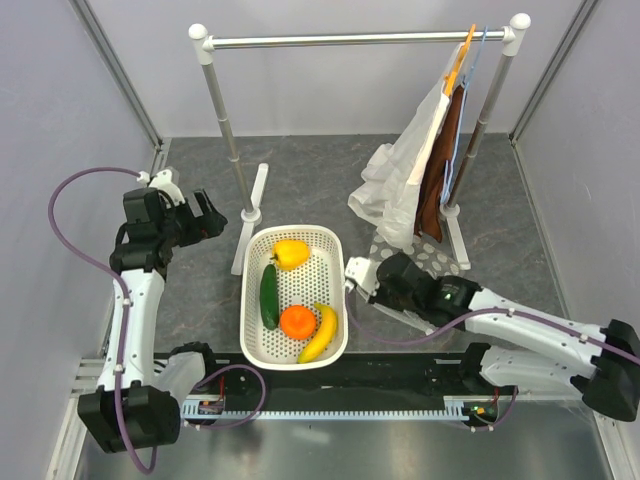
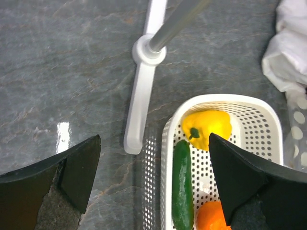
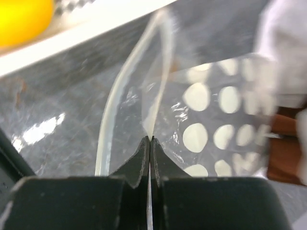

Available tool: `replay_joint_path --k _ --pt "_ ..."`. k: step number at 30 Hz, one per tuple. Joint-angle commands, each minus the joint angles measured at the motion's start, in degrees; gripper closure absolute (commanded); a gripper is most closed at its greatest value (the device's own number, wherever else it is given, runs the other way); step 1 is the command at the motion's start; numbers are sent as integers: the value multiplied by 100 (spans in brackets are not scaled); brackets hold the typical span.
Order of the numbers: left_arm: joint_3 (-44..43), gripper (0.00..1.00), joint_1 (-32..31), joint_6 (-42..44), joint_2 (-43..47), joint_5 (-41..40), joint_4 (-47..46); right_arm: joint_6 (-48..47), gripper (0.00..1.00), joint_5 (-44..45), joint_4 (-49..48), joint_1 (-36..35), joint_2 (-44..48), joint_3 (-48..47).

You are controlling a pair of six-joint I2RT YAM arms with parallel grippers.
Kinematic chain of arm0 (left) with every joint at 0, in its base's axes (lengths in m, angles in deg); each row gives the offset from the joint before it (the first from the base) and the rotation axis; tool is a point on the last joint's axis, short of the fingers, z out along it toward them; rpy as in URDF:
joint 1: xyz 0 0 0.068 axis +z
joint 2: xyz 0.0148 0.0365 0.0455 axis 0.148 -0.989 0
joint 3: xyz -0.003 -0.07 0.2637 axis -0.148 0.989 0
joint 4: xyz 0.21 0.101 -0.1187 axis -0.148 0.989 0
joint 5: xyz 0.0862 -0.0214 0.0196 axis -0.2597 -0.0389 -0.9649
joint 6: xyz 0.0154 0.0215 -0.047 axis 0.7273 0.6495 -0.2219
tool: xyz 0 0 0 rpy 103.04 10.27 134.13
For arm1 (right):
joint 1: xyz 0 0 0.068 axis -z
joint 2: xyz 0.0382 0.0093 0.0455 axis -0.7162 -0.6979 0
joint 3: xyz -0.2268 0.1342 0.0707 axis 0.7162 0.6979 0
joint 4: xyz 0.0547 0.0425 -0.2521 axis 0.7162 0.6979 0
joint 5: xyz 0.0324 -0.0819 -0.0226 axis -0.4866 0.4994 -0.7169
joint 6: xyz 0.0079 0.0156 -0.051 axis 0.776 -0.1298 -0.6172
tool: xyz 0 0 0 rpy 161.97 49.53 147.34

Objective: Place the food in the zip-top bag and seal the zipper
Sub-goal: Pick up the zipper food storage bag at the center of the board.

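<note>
In our white basket (image 1: 246,300) lie the banana (image 1: 320,334), orange (image 1: 297,321), cucumber (image 1: 269,296) and, farthest, the bell pepper (image 1: 291,253). Just right of it, our right gripper (image 3: 150,141) pinches the dotted zip-top bag (image 3: 206,136) by its clear edge. Beyond, our left gripper (image 2: 154,139) hangs spread wide.

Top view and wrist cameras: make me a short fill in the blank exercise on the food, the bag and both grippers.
The basket holds ____ pieces of food. The zip-top bag lies to the basket's ____. The right gripper is ____ on the bag's edge. The left gripper is ____ and empty.
Missing: four; right; shut; open.
</note>
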Motion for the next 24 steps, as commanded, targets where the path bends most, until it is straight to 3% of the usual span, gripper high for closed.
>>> replay_joint_path --k 1,4,7,10,14,20,24 --pt "-195 0 5 379 346 989 -337 345 100 370 238 391 323 -838" --pt "-562 0 14 256 312 1525 -275 591 100 335 484 611 305 -1322" --pt "-810 0 6 -207 92 2726 -424 1100 100 107 511 673 323 -1830" --pt "-793 2 -47 -683 39 3214 -670 1539 100 150 485 682 270 -2165" --pt "-408 5 -371 -974 258 3197 -968 2216 100 229 108 682 331 -2272" --pt "147 12 -2109 -1273 277 2372 -1233 3490 100 97 -938 665 -255 -2281" --pt "262 18 -2743 -1458 -13 1950 -1409 4018 100 475 -1395 647 -722 -2360"
